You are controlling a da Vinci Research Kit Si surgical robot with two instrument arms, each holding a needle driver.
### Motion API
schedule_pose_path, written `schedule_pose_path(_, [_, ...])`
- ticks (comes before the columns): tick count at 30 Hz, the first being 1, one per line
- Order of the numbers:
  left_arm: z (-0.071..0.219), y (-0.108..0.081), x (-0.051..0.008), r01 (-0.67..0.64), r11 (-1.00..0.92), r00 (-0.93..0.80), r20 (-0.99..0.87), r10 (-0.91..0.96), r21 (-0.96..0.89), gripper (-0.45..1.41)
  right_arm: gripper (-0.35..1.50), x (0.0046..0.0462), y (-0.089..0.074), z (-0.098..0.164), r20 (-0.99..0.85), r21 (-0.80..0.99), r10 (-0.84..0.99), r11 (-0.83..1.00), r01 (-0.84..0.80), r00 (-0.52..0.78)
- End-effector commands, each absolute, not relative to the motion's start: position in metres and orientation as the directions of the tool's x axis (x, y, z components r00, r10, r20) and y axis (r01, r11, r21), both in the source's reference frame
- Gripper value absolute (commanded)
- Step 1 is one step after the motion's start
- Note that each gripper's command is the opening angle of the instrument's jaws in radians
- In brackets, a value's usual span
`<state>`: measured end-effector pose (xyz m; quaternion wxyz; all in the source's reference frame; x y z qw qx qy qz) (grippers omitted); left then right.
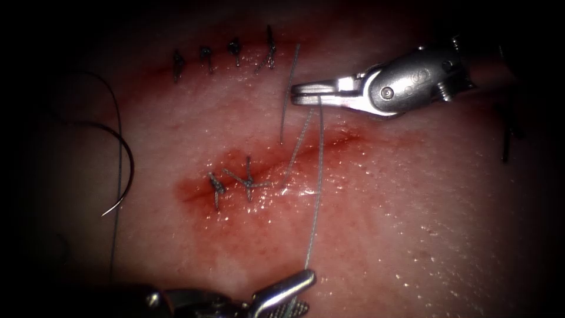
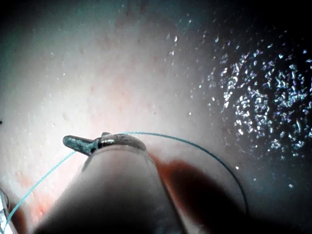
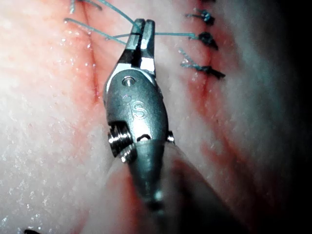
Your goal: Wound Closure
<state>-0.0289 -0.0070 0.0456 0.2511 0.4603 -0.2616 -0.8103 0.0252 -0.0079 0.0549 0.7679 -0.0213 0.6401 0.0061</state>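
Observation:
The cut (image 1: 306, 154) runs slantwise across the tissue (image 1: 412, 224), with two stitches (image 1: 247, 181) at its left end. My right tool (image 1: 294, 94) hovers above the cut's middle, jaws shut on the thread (image 1: 319, 176); its tip (image 3: 142, 23) pinches the pale thread (image 3: 170, 34). One strand drops from it into the cut, another runs taut down to my left tool (image 1: 306, 277), shut on the thread partway along below the cut. The left tool's tip (image 2: 68, 141) has thread (image 2: 44, 176) crossing it. The curved needle (image 1: 126, 176) lies loose on the tissue, far left of the cut, held by neither tool.
A second, closed cut with several stitches (image 1: 235, 52) lies above. A loose strand (image 1: 288, 94) hangs beside the right tool's tip. Dark thread (image 1: 118, 118) loops from the needle at the far left. Red fluid (image 1: 200, 194) stains the tissue around the cut.

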Motion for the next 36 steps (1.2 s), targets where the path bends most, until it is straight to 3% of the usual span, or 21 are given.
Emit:
schedule_pose_path(1, [0.046,-0.008,-0.0296,0.168,-0.738,-0.447,-0.617,-0.648,0.653,0.59,-0.35,0.0259,-0.008,0.055,-0.984,-0.025,-0.018,0.999,-0.037,0.180])
schedule_pose_path(4, [0.046,-0.008,-0.0296,0.168,-0.738,-0.445,-0.618,-0.648,0.653,0.59,-0.35,0.0259,-0.008,0.055,-0.983,-0.020,-0.012,0.999,-0.041,0.182])
schedule_pose_path(6, [0.046,-0.008,-0.0296,0.168,-0.738,-0.444,-0.618,-0.648,0.653,0.44,-0.35,0.0259,-0.008,0.056,-0.983,-0.021,-0.013,0.999,-0.041,0.182])
schedule_pose_path(7, [0.046,-0.008,-0.0296,0.168,-0.738,-0.443,-0.619,-0.649,0.654,0.14,-0.35,0.0259,-0.008,0.056,-0.983,-0.015,-0.008,0.999,-0.041,0.182])
schedule_pose_path(8, [0.046,-0.008,-0.0296,0.168,-0.738,-0.442,-0.619,-0.649,0.653,-0.33,-0.35,0.0259,-0.008,0.056,-0.983,-0.016,-0.008,0.999,-0.041,0.182])
schedule_pose_path(9, [0.046,-0.008,-0.0295,0.168,-0.739,-0.448,-0.616,-0.647,0.653,-0.45,-0.35,0.0259,-0.008,0.056,-0.983,-0.016,-0.009,0.999,-0.041,0.182])
schedule_pose_path(17, [0.045,-0.006,-0.0264,0.165,-0.752,-0.516,-0.594,-0.617,0.638,-0.45,-0.35,0.0256,-0.009,0.055,-0.984,0.018,0.025,0.999,-0.043,0.176])
schedule_pose_path(28, [0.042,-0.003,-0.0174,0.036,-0.770,-0.627,-0.585,-0.514,0.637,-0.45,-0.35,0.0245,-0.013,0.053,-0.973,0.107,0.108,0.994,-0.016,0.202])
schedule_pose_path(30, [0.042,-0.002,-0.0160,0.020,-0.766,-0.642,-0.579,-0.503,0.642,-0.45,0.39,0.0247,-0.013,0.052,-0.967,0.152,0.154,0.988,-0.023,0.201])
schedule_pose_path(32, [0.042,-0.002,-0.0152,0.018,-0.767,-0.652,-0.574,-0.495,0.641,-0.45,1.01,0.0248,-0.014,0.051,-0.960,0.192,0.194,0.981,-0.031,0.200])
schedule_pose_path(33, [0.042,-0.002,-0.0147,0.015,-0.767,-0.657,-0.571,-0.491,0.642,-0.45,1.21,0.0249,-0.014,0.051,-0.956,0.214,0.217,0.976,-0.035,0.200])
schedule_pose_path(36, [0.042,-0.002,-0.0140,0.014,-0.765,-0.672,-0.561,-0.484,0.644,-0.45,1.43,0.0249,-0.013,0.050,-0.949,0.235,0.240,0.971,-0.051,0.203])
